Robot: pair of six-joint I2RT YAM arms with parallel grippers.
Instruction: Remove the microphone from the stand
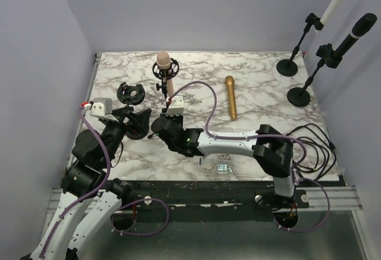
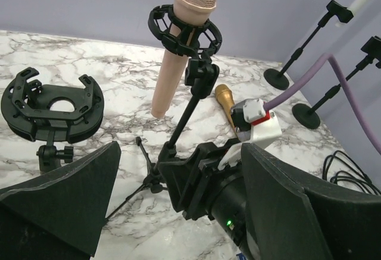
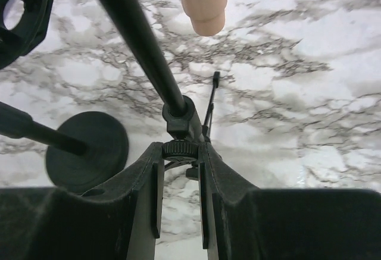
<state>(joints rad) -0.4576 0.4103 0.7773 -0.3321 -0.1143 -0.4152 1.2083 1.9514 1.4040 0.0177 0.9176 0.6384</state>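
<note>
A pink microphone (image 1: 164, 63) (image 2: 174, 63) sits tilted in a black shock mount (image 2: 184, 31) on a small tripod stand (image 2: 186, 114). In the right wrist view its lower end (image 3: 202, 1) hangs above the table, with the stand's pole (image 3: 137, 40) beside it. My right gripper (image 1: 162, 122) (image 3: 180, 153) is shut on the knurled knob (image 3: 180, 148) at the stand's hub, low near the tripod legs. My left gripper (image 1: 138, 123) (image 2: 181, 153) is open just left of the stand, its wide fingers (image 2: 71, 194) to the left of the right gripper's head and touching nothing.
An empty shock mount (image 1: 131, 93) (image 2: 50, 102) stands on a round base (image 3: 89, 150) to the left. A gold microphone (image 1: 230, 96) (image 2: 225, 99) lies flat right of centre. Two tall stands with microphones (image 1: 333, 4) (image 1: 354, 37) are at the back right. Cables (image 1: 315, 144) are coiled at the right edge.
</note>
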